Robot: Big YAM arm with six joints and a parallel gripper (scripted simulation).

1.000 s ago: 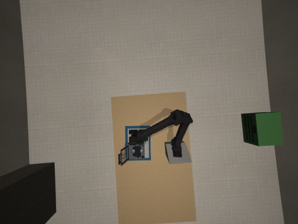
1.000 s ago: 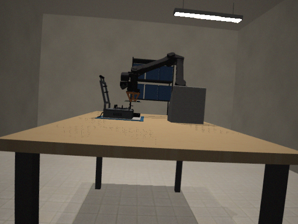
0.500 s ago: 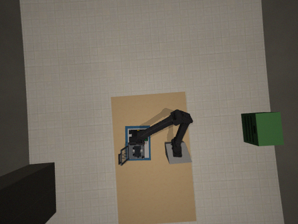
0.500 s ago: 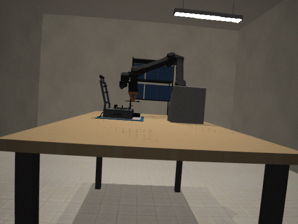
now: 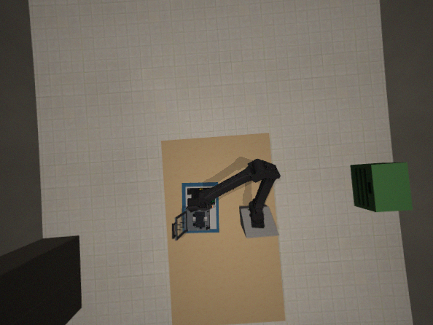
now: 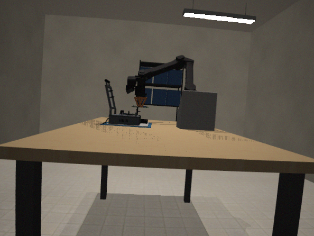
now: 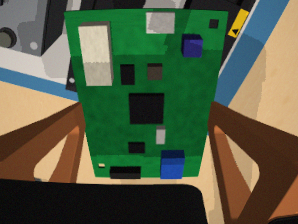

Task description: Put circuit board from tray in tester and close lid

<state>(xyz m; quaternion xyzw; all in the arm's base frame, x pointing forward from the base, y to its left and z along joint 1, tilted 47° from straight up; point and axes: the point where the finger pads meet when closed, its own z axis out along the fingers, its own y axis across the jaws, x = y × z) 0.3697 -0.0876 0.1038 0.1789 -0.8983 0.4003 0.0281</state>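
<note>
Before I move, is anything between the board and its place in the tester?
The lid is swung clear. The upright latch hook at the edge of the tester looks close below the board; clearance unclear.

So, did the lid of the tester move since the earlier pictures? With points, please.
No. The lid [image 5: 173, 231] [image 6: 108, 96] stands open, at the same place and lean against the tester [image 5: 190, 223] [image 6: 132, 120] [image 7: 37, 30], so there is no direction to give.
</note>
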